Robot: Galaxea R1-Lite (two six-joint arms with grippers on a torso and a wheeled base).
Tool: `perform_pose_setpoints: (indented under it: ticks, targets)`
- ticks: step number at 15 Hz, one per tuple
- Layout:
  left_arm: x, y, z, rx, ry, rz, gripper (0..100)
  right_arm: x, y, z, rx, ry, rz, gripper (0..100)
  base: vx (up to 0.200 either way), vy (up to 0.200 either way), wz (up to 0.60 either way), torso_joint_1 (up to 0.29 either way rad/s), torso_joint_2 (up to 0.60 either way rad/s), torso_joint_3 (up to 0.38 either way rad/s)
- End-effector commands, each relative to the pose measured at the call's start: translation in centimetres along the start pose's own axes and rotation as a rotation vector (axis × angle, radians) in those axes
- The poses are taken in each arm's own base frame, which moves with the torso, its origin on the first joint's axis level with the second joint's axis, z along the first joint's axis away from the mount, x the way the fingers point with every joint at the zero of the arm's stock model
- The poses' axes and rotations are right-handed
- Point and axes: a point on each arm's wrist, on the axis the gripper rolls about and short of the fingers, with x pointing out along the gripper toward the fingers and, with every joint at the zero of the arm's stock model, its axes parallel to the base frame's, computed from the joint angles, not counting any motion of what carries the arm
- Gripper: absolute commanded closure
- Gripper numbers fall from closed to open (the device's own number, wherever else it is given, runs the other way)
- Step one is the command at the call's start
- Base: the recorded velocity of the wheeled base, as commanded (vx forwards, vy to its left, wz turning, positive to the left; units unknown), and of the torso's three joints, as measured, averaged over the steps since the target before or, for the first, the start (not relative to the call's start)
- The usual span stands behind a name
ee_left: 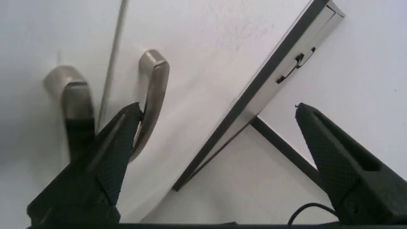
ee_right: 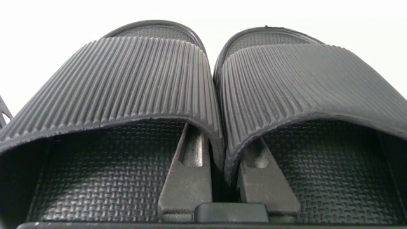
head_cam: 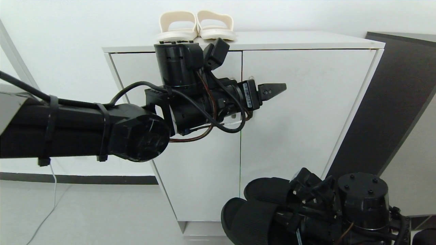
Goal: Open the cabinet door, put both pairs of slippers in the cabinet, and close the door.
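Near right: the right gripper (ee_right: pixel 222 152) sits low before the cabinet (head_cam: pixel 299 112). It has one finger inside each of the black slippers (head_cam: pixel 252 207), pinching their adjoining side walls together.

Farther, centre: the left gripper (ee_left: pixel 217 108) has its fingers spread wide, one fingertip just beside a metal door handle (ee_left: pixel 152 95). The cabinet doors are shut.

Farthest: the cream slippers (head_cam: pixel 197 25) stand side by side on the cabinet top.

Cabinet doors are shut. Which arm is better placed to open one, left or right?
Left. The left gripper is open and empty, right at a door handle. The right gripper is low by the foot of the cabinet, shut on the black slippers, so it is occupied.
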Motion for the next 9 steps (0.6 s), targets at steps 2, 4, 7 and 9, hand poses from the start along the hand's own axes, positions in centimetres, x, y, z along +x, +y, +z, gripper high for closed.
perform_pose_setpoints:
  ticks: [2, 4, 7, 9]
  targets:
    - [0.4, 0.3, -0.5, -0.005, 0.013, 0.004, 100, 0.1, 0.0, -0.1, 0.002, 0.005, 0.001, 100, 0.0, 0.0, 0.0, 0.0, 0.0, 0.0]
    - [0.1, 0.2, -0.5, -0.008, 0.014, 0.004, 100, 0.0, 0.0, -0.2, 0.001, 0.011, 0.014, 100, 0.0, 0.0, 0.0, 0.0, 0.0, 0.0]
    - [-0.9, -0.2, -0.7, -0.01, 0.026, 0.0, 100, -0.4, 0.2, -0.9, 0.004, 0.033, 0.07, 100, 0.0, 0.0, 0.0, 0.0, 0.0, 0.0]
    - [-1.9, -0.7, -1.0, -0.015, 0.044, -0.006, 100, -1.0, 0.5, -1.5, -0.002, 0.049, 0.14, 100, 0.0, 0.0, 0.0, 0.0, 0.0, 0.0]
